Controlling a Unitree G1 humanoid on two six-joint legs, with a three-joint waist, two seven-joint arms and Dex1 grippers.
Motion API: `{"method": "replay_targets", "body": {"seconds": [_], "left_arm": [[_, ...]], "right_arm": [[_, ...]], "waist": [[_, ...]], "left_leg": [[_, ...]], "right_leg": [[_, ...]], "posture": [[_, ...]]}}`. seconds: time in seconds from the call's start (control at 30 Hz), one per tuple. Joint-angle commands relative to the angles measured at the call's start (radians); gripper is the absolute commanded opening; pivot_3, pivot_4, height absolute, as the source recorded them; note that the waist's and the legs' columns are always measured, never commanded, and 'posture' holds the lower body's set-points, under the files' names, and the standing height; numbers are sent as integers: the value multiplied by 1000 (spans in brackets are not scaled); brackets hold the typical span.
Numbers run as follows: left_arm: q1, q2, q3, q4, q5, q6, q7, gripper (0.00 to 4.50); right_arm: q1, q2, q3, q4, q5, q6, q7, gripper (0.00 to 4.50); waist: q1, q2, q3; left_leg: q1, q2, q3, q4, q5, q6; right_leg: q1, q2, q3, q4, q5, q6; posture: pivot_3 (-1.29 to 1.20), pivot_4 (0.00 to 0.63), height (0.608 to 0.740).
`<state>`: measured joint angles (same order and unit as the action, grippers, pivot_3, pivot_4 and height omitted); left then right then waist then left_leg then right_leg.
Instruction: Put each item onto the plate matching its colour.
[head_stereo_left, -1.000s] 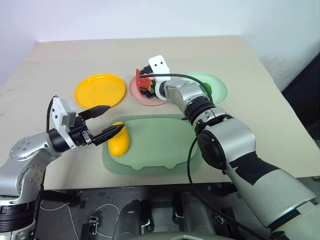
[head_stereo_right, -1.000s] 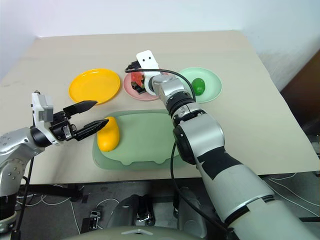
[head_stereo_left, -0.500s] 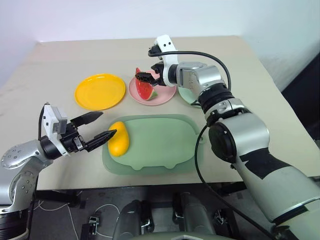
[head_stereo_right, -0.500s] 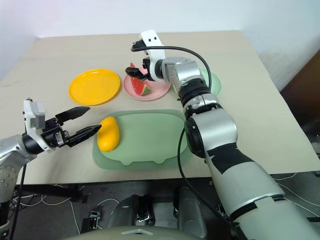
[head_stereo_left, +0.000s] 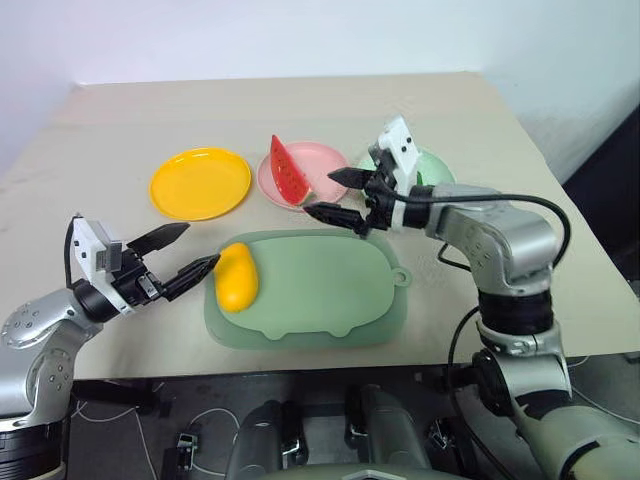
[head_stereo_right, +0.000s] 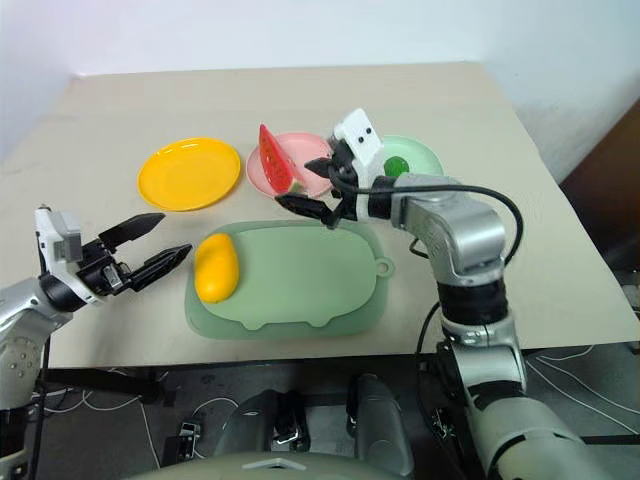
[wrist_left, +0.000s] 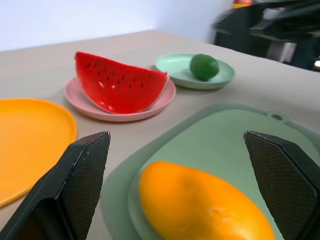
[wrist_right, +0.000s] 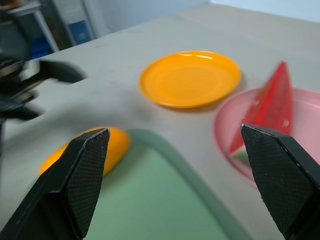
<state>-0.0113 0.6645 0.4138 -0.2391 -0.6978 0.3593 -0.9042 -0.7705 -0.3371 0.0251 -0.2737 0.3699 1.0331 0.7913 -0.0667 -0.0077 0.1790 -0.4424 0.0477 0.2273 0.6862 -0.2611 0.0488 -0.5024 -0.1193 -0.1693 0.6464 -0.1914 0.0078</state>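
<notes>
Matte beige table, oval mango

Looks like a robot test lab. Plain beige desk against bare white walls. Loose cables on the floor below.

I've pulled the right gripper back off the pink plate; it now hangs open over the far edge of the cutting mat, fingers empty. The watermelon wedge it was holding down there stands free on the pink plate, rind towards the mat. With the arm withdrawn, the lime on the mint green plate is only partly uncovered. My left gripper has drifted a little away from the mango.
</notes>
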Motion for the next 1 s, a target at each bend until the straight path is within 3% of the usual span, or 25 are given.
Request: {"method": "replay_targets", "body": {"seconds": [0.03, 0.17, 0.27, 0.37, 0.7, 1.0], "left_arm": [[2, -17, 24, -61, -26, 32, 75, 4500], [39, -27, 25, -102, -32, 67, 124, 4500], [95, -41, 18, -173, -39, 123, 197, 4500], [124, -37, -1, -213, -27, 170, 244, 4500], [67, -93, -113, -256, -35, 283, 386, 4500], [-75, -157, -224, -186, -30, 483, 560, 4500]], "right_arm": [[17, -40, -6, -48, 29, -1, -16, 4454], [97, -142, 34, -64, -7, -154, 44, 4454], [166, -220, -26, -81, 68, -210, 136, 4454], [207, -231, -72, -91, 111, -268, 151, 4454], [234, -228, -20, -86, 101, -303, 88, 4454], [217, -254, -32, -50, 88, -344, 63, 4454]], "waist": [[2, 0, 0], [19, -1, 0], [27, -1, 0], [28, -1, 0], [43, -1, 0], [56, -1, 0]], "left_leg": [[0, 0, 0, 0, 0, 0], [0, 0, 0, 0, 0, 0], [0, -1, 0, 0, 0, 0], [0, 0, -1, 1, 0, 0], [1, 0, -4, 2, 0, 1], [1, 0, -6, 6, -1, 1]], "right_leg": [[0, 0, 0, 0, 0, 0], [1, 0, 0, -1, 0, 0], [1, 0, 0, -2, 0, 0], [2, 0, -1, -2, 0, 0], [7, 1, -3, -6, -2, -3], [9, 1, -5, -6, -2, -2]], "posture": [[0, 150, 696], [0, 150, 696], [0, 150, 696], [0, 150, 696], [0, 150, 696], [0, 150, 696]]}}
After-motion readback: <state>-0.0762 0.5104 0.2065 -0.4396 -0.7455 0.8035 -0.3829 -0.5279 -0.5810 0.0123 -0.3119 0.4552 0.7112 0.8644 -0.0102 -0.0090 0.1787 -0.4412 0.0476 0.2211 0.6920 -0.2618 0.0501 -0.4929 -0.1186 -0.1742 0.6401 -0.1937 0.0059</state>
